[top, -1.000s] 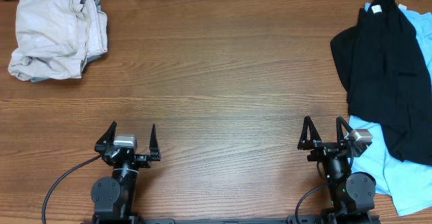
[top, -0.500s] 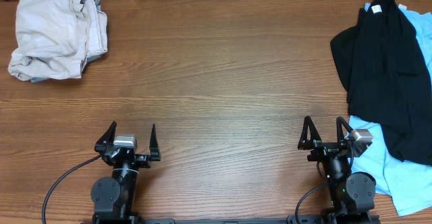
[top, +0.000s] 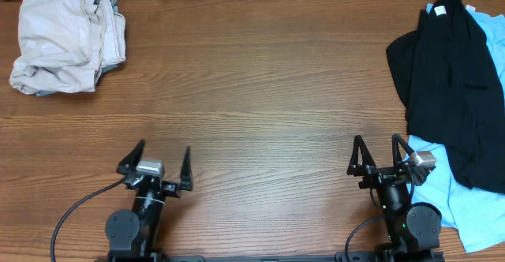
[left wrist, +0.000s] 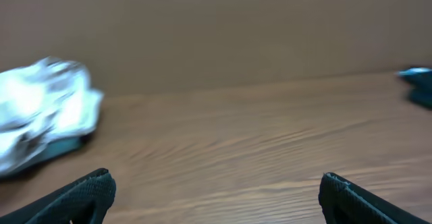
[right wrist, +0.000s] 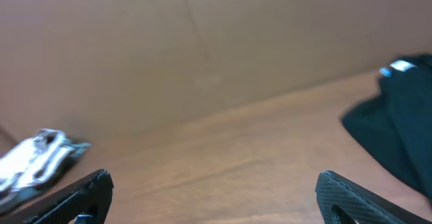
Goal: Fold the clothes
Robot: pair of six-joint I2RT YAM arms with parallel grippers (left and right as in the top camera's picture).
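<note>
In the overhead view the black T-shirt (top: pixel 450 88) lies crumpled at the right edge of the frame, with its small white label (top: pixel 439 10) near the upper right corner. It partly covers a light-blue tee (top: pixel 442 179), which shows below it at the lower right. A cream garment (top: pixel 67 41) sits bunched in the upper left corner (well apart from the other two). Both arms stand at the bottom of the frame on the wooden table (top: pixel 260 80). The left gripper (top: pixel 164 146), at the lower left, has its jaws spread wide and holds nothing. The right gripper (top: pixel 378 140), at the lower right, is also released and empty, just beside the light-blue tee.
</note>
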